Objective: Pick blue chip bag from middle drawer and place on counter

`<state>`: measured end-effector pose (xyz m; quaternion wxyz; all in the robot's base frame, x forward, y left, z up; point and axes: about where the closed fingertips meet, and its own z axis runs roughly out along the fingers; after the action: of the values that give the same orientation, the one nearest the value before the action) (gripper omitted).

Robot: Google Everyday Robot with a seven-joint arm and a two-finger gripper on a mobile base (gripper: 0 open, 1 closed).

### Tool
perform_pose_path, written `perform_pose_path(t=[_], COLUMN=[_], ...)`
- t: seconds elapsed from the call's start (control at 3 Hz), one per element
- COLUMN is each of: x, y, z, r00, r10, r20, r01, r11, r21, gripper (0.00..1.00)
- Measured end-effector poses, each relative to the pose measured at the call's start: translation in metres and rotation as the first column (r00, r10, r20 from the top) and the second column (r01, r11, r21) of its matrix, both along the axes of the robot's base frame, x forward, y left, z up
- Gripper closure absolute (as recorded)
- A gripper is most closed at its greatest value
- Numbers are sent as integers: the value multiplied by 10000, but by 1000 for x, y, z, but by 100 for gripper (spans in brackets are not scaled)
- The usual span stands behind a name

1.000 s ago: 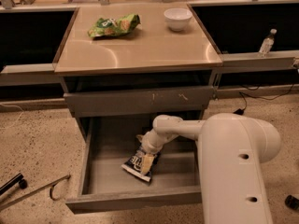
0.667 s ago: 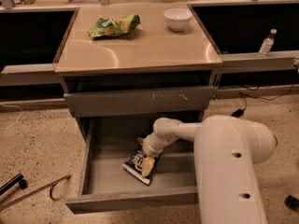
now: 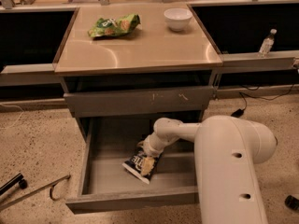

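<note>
The blue chip bag (image 3: 140, 164), dark with white lettering, lies tilted on the floor of the open middle drawer (image 3: 131, 200), near its middle. My gripper (image 3: 150, 149) reaches down into the drawer from the right and sits right at the bag's upper end. My white wrist hides where it meets the bag. The glossy beige counter (image 3: 140, 52) is above, on the grey cabinet.
A green chip bag (image 3: 113, 25) and a white bowl (image 3: 177, 18) sit at the back of the counter. A shut drawer front with pale scratches (image 3: 140, 101) is above the open drawer. A bottle (image 3: 266, 43) stands on the right ledge. A metal rod (image 3: 32, 192) lies on the floor at left.
My arm's big white body has shifted slightly. The gripper has stayed at the bag's upper end, and the bag lies in about the same place in the drawer.
</note>
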<state>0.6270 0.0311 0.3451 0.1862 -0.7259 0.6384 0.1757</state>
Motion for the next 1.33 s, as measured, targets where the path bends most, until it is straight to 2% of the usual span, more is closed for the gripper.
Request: perform_pose_path(t=[0.33, 0.67, 1.0, 1.33], x=[-8, -25, -36, -37], y=[-4, -15, -25, -22], z=[15, 71, 149, 244], r00=[9999, 9983, 9952, 9869], r10=[-137, -357, -402, -39], r20=[81, 460, 891, 1614], r01=[137, 341, 367, 60], r11=[9999, 9988, 9985, 9999], r21=[12, 341, 415, -129], gripper=[66, 89, 100, 100])
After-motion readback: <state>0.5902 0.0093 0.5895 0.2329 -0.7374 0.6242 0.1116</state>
